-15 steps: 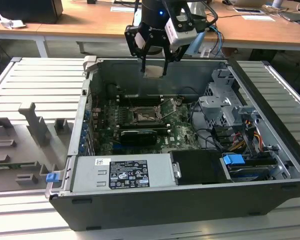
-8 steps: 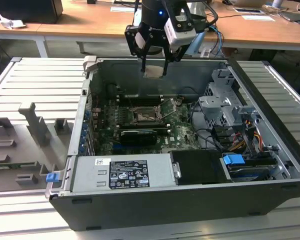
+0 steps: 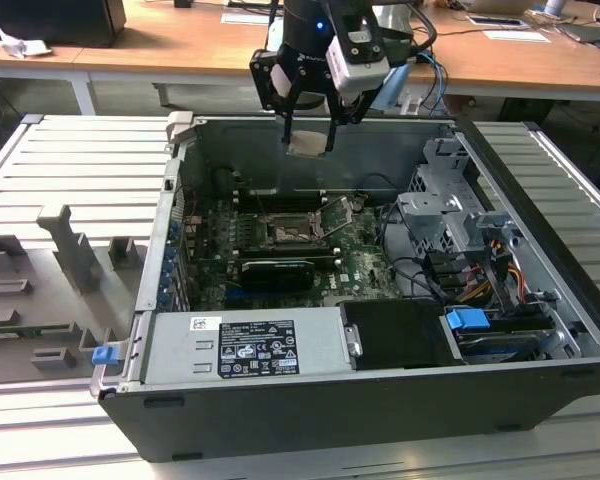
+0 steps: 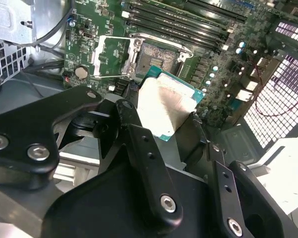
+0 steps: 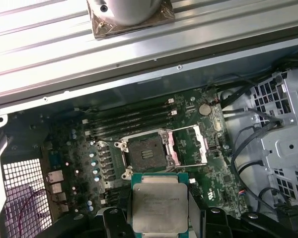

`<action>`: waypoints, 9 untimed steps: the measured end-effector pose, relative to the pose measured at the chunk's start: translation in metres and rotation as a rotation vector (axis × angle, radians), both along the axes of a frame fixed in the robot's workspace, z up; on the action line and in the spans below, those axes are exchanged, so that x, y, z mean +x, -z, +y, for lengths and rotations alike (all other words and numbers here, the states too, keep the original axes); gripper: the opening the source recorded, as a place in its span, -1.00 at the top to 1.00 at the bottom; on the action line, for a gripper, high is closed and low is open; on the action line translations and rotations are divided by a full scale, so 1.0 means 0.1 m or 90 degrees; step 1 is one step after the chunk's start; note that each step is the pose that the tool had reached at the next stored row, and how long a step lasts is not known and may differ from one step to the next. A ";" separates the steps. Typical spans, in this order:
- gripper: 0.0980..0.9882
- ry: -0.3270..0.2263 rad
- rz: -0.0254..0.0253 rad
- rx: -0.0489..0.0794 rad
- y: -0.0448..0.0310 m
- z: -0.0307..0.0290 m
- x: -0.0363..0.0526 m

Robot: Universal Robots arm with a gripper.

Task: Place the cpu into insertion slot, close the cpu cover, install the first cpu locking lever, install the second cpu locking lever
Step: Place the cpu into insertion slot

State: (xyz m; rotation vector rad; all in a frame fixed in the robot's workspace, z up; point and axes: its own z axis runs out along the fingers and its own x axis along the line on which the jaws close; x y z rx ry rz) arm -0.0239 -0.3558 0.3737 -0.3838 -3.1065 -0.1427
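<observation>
**Chip held over the open socket**

The claw [image 3: 308, 138] pinches the cpu [image 5: 159, 206], a flat square with a dull silver top, above the case [image 3: 400, 405]. Below, the black insertion slot [image 5: 145, 152] lies bare, with the metal cpu cover [image 5: 191, 146] swung open beside it.

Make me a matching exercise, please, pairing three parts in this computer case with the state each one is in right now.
Things:
1. cpu
2. insertion slot
3. cpu cover

States:
A. swung open beside the slot
B. held in the gripper above the motherboard
C. empty, with its dark pin field exposed

Pairs: 1-B, 2-C, 3-A
</observation>
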 end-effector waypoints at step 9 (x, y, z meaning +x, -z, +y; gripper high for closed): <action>0.00 0.034 0.0000 0.000 0.000 0.000 0.000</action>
